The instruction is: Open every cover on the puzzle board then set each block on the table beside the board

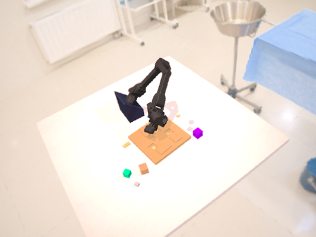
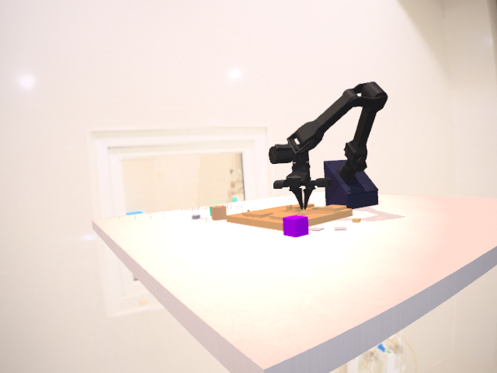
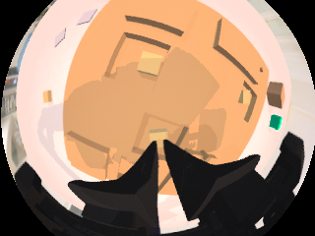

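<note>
The orange puzzle board [image 1: 169,151] [image 2: 261,220] [image 3: 98,64] lies in the middle of the white table. Its wells hold small tan blocks; one block [image 3: 158,134] sits right at my fingertips, another [image 3: 150,64] is farther up the board, and a third [image 3: 244,96] is at the right. My gripper [image 1: 151,129] [image 2: 304,207] [image 3: 159,145] points straight down at the board's back part. Its fingers are nearly together with nothing between them. A purple block [image 1: 197,132] [image 2: 295,225], a green block [image 1: 126,173] [image 3: 276,121] and a brown block [image 1: 143,168] [image 2: 218,212] [image 3: 275,93] rest on the table off the board.
The arm's dark blue base [image 1: 128,107] [image 2: 349,188] stands behind the board. Small flat tiles lie around the board: a yellow one [image 1: 126,144] to the left, a pink one [image 1: 136,184] in front, and pink ones [image 1: 191,121] to the right.
</note>
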Motion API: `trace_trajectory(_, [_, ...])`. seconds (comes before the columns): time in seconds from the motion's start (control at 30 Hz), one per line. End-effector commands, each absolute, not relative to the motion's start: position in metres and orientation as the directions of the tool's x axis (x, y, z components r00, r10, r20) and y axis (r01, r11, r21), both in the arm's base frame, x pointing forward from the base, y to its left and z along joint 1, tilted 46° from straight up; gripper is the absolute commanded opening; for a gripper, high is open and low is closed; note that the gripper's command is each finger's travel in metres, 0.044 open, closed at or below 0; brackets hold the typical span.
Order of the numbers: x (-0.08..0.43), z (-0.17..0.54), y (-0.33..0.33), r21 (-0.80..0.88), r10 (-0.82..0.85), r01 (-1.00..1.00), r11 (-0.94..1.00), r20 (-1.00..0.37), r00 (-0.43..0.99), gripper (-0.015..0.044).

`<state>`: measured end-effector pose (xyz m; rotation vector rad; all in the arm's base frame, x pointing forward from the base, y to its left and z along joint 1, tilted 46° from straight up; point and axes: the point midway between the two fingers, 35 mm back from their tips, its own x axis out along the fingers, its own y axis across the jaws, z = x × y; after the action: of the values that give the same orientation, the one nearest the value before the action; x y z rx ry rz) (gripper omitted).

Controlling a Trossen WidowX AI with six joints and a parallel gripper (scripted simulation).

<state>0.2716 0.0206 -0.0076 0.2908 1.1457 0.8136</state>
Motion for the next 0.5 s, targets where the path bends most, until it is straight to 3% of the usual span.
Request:
trace_trajectory(0.0, [0.271,-0.002,0.013,0.589,0.699,-0.424,0.689,-0.694,0.172,0.0105])
trace_trajectory(0.07, [0.27,0.005,0.006,0.587,0.698,-0.424,0.689,-0.695,0.172,0.0144])
trace_trajectory(0.47, [0.262,0.029,-0.018,0.586,0.698,-0.428,0.689,-0.694,0.173,0.0144])
